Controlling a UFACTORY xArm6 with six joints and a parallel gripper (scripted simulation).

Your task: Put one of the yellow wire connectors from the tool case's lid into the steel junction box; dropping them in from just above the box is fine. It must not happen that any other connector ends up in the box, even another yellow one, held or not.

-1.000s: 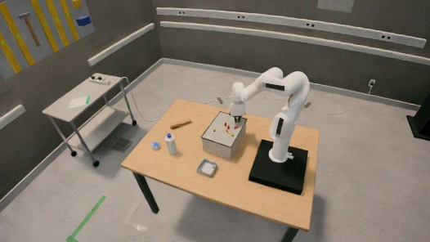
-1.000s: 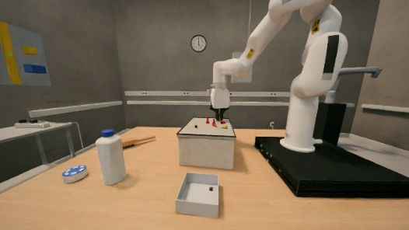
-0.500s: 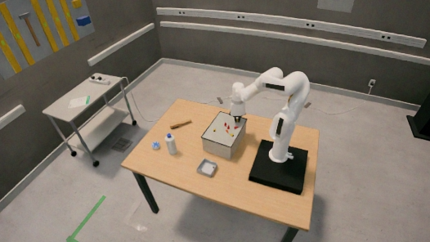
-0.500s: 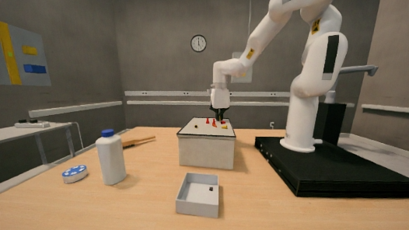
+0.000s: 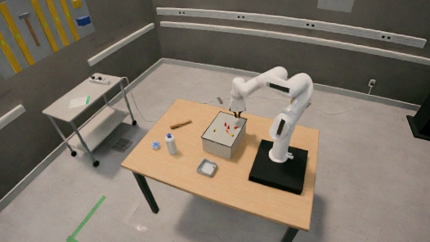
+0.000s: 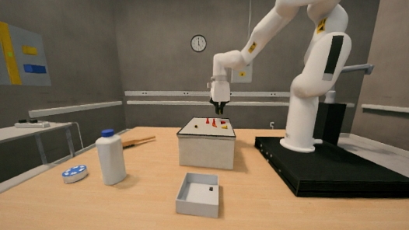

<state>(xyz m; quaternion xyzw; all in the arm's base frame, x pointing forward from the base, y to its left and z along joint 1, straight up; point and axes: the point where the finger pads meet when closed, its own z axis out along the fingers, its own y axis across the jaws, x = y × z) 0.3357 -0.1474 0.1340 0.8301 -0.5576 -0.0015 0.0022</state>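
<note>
The grey tool case [image 5: 223,136] [image 6: 207,127] stands mid-table, and its flat white lid carries several small red and yellow wire connectors [image 5: 230,128]. Two yellow ones [image 6: 224,127] [image 6: 196,126] lie on the lid. My gripper [image 6: 219,110] hangs a little above the lid's far edge and also shows in the top view [image 5: 238,115]. It is shut on a small yellow wire connector that the dark fingers mostly hide. The steel junction box [image 5: 207,168] is an open grey tray on the table in front of the case, seen close up in the exterior view [image 6: 198,193].
A white bottle with a blue cap [image 6: 110,157], a blue-and-white disc [image 6: 74,173] and a wooden-handled tool [image 5: 181,124] lie left of the case. The arm's black base [image 5: 279,166] fills the table's right side. A cart [image 5: 83,110] stands off to the left.
</note>
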